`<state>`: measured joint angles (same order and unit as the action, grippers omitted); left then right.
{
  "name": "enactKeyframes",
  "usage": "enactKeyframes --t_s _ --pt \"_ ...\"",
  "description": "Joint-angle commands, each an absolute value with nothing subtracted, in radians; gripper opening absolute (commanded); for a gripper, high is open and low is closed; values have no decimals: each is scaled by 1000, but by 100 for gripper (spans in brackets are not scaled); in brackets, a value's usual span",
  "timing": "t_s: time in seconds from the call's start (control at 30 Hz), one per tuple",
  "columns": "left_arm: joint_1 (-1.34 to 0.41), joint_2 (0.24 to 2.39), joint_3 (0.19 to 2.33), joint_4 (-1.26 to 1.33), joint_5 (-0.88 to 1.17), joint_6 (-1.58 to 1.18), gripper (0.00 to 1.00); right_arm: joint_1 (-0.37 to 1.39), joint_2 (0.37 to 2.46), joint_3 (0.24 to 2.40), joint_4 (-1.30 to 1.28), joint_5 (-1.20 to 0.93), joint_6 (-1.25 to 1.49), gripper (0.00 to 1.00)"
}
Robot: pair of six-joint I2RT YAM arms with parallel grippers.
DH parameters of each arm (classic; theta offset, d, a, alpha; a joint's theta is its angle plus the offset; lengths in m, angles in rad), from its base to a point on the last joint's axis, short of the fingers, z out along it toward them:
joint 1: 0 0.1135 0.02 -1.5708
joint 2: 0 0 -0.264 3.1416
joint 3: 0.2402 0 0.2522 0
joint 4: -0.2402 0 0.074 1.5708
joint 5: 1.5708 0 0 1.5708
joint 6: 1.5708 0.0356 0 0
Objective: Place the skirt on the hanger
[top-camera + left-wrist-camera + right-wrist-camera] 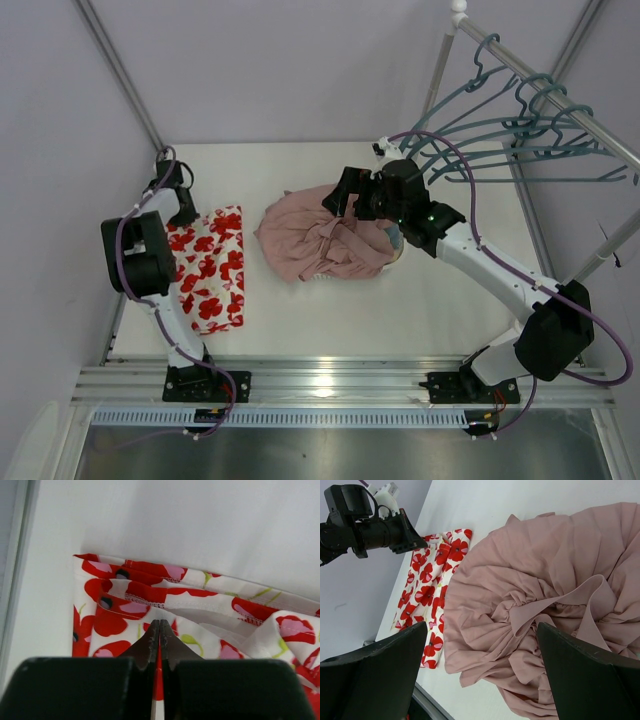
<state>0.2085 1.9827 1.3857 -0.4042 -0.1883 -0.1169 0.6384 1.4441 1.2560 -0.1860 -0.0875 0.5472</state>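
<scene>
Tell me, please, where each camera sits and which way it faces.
Top external: above, behind the bases, looking down on the table; both arms show.
Left wrist: looks along the left gripper, closed and empty over the skirt.
Right wrist: over the pink garment; open right gripper frames it.
Shared: the skirt appears in all three.

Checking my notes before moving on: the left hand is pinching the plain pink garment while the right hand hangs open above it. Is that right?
Not quite. The left hand is closed and empty over the floral skirt, not the pink garment; the left wrist view shows red-flowered cloth beneath its fingers. The right hand does hang open above the pink garment.
</scene>
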Motion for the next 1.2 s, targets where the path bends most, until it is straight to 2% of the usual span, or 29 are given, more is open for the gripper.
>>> enactKeyframes --t_s 0.0,0.37,0.43,0.5,0.57,0.67,0.97,1.17 --pt "224 1958 1397 -364 -186 -132 1 641 1443 1270 -178 -90 548 99" --pt "288 1781 1396 -351 -46 -112 0 643 1448 1266 -164 -107 557 99" --pt "284 1784 1396 -370 -25 -92 40 644 1450 1267 -164 -113 555 99" --pt "272 1799 1390 -385 -11 -83 73 646 1451 1267 -167 -115 558 99" --pt "259 1828 1382 -400 -28 -72 80 647 1448 1267 -172 -114 558 99" --pt "235 1882 1407 -439 -77 -72 79 647 1443 1267 -182 -103 552 99" --pt "216 1944 1397 -423 -167 -90 68 647 1443 1266 -190 -91 551 99" --pt "216 1956 1373 -390 -207 -110 50 647 1454 1270 -186 -95 554 99"
